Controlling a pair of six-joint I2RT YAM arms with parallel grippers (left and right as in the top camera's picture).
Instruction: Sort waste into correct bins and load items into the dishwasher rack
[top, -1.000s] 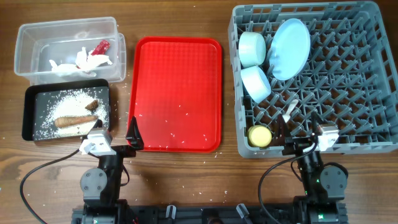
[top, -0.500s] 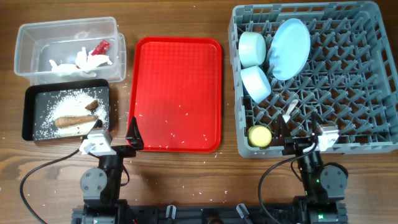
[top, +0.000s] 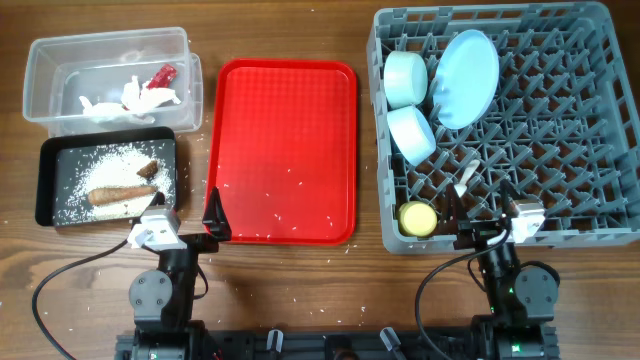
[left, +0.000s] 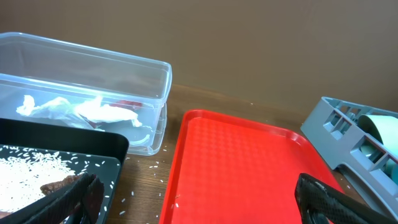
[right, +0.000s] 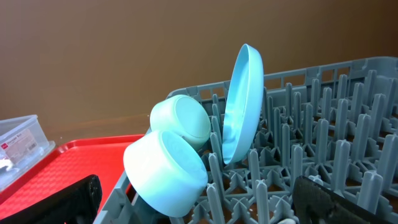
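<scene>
The grey dishwasher rack (top: 560, 200) holds the pale blue plate (top: 467, 78) on edge, two pale bowls (top: 407, 78) (top: 412, 134), the yellow cup (top: 418, 217) and the white spoon (top: 466, 176). The clear bin (top: 40, 60) holds white paper scraps (top: 140, 98) and a red-and-white wrapper (top: 162, 74). The black bin (top: 46, 180) holds rice (top: 100, 170) and brown sausage pieces (top: 122, 190). My left gripper (top: 185, 228) is open and empty, raised near the red tray's near-left corner. My right gripper (top: 490, 225) is open and empty at the rack's near edge. The plate (right: 239, 106) and bowls (right: 166, 171) show in the right wrist view.
A flat red tray (top: 290, 150) lies in the middle with a few rice grains on it; it also shows in the left wrist view (left: 242, 168). Loose rice grains lie on the wood between the black bin and the tray (left: 146, 180). Both arm bases stand at the near edge.
</scene>
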